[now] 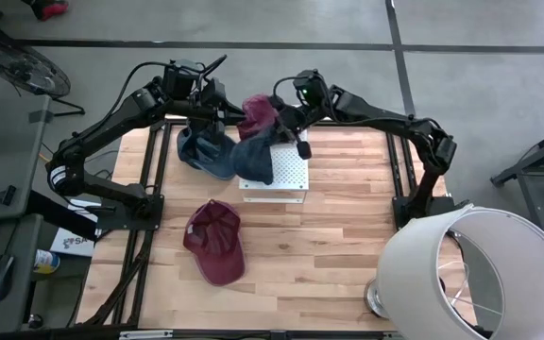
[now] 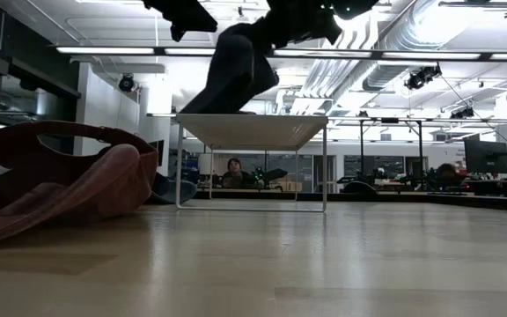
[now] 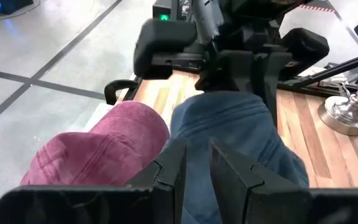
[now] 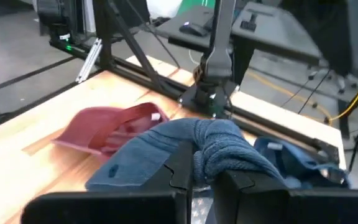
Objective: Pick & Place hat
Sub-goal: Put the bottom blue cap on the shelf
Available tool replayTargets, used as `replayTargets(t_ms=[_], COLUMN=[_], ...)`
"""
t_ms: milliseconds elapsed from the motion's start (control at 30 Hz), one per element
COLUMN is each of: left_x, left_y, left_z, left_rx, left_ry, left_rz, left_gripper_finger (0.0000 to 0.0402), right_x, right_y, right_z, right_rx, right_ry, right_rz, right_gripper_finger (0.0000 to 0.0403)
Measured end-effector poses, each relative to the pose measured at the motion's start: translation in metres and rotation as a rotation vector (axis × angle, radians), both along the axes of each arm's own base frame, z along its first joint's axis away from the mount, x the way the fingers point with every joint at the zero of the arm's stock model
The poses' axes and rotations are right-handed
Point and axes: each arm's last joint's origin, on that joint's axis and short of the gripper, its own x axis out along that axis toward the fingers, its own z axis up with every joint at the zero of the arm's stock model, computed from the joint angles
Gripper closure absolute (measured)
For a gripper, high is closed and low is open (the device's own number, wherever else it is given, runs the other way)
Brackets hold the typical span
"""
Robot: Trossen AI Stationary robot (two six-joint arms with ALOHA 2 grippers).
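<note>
A blue hat [image 1: 255, 156] hangs over the white perforated stand [image 1: 286, 179], with a maroon hat [image 1: 259, 111] bunched against its far side. My right gripper [image 4: 205, 171] is shut on the blue hat. My left gripper [image 3: 196, 165] is slightly open and sits just left of both hats, at the table's far edge [image 1: 223, 121]. A second blue hat [image 1: 204, 151] lies flat on the table left of the stand. A second maroon hat [image 1: 215, 241] lies on its side on the near part of the table. My right gripper pinches a bunched fold of the blue hat's crown [image 4: 224, 148] between its two fingers, coming slanting down from the table's far right. The hat hangs below the fingers, and its lower part [image 2: 229, 104] rests on the stand's top. Whether my left gripper touches the hats, I cannot tell.
A big white lampshade [image 1: 470, 274] and its metal base [image 1: 378, 300] stand at the table's near right corner. The black frame rails [image 1: 159, 179] run along the table's sides. Bare wood lies between the stand and the near edge.
</note>
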Motion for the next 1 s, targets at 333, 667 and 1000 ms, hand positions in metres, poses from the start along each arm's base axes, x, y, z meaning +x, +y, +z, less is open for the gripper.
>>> replayTargets(t_ms=[333, 667, 1000], left_x=[0.0, 0.0, 0.0], left_y=[0.0, 0.0, -0.001], left_z=[0.0, 0.0, 0.0], left_rx=[0.001, 0.0, -0.007], left_ry=[0.0, 0.0, -0.006], left_rz=[0.0, -0.001, -0.022], left_gripper_finger=[0.0332, 0.0332, 0.0332], right_x=[-0.006, -0.013, -0.022], right_y=[0.0, 0.002, 0.003], right_z=[-0.011, -0.023, -0.033], right_rx=[0.024, 0.028, 0.0], right_ry=[0.14, 0.302, 0.465], right_rz=[-0.069, -0.133, -0.213], right_gripper_finger=[0.0377, 0.0373, 0.0371])
